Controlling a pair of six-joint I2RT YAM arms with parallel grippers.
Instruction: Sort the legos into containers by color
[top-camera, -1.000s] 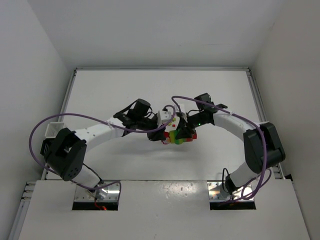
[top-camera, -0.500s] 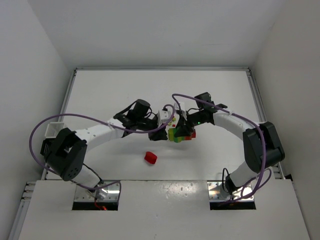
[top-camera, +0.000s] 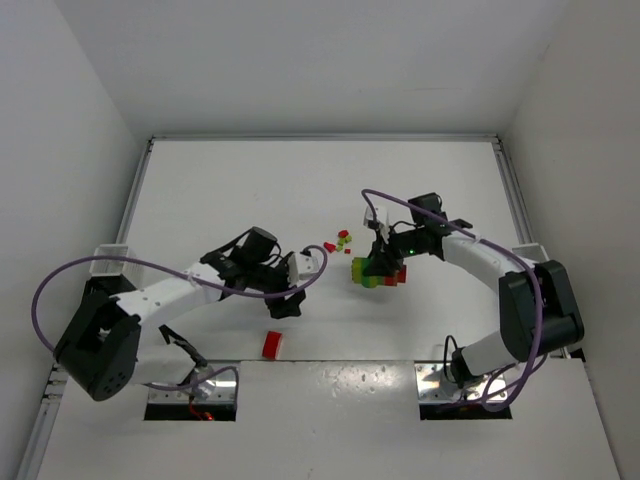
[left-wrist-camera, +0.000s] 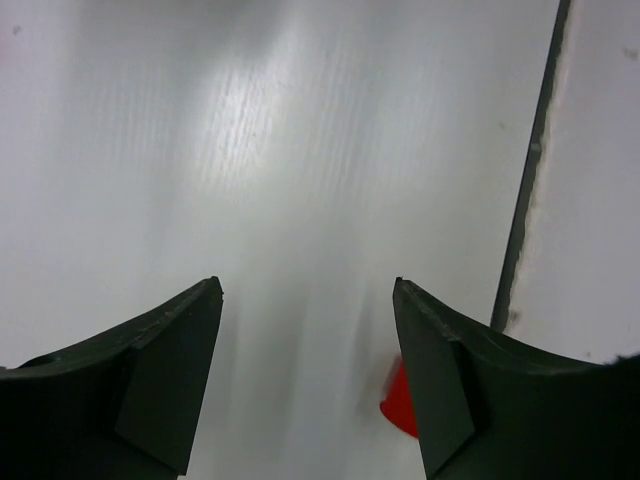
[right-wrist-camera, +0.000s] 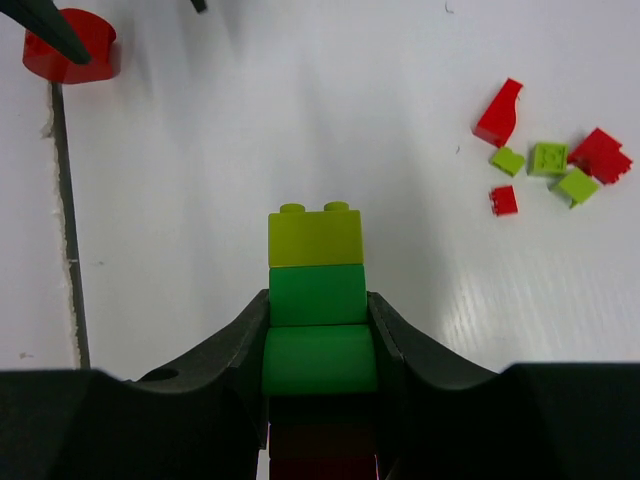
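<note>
Two jobs are open, and the nearer one is the red brick (top-camera: 271, 344), loose on the table (top-camera: 250, 190) close to its near edge and just beside my left gripper (left-wrist-camera: 306, 290). That gripper stands wide apart with nothing between its fingers. To pick the brick up cleanly, I judge I should shift until it sits centred between the fingers, not off by the right one as my wrist view has it. Then I come down square and close gently, since so small and rounded a piece may squirt out. The left bin (top-camera: 110, 258) at the table's left edge looks nearest for it. My right gripper (right-wrist-camera: 318, 300) is clamped on the multicoloured stack (right-wrist-camera: 316, 262), lime on top, green beneath, over mid-table. The loose legos (top-camera: 340, 240) lie just beyond it.

Against half a second ago, my left arm has drawn back from the stack and opened. The red brick lies nearer the front edge, and those scattered pieces now show.
</note>
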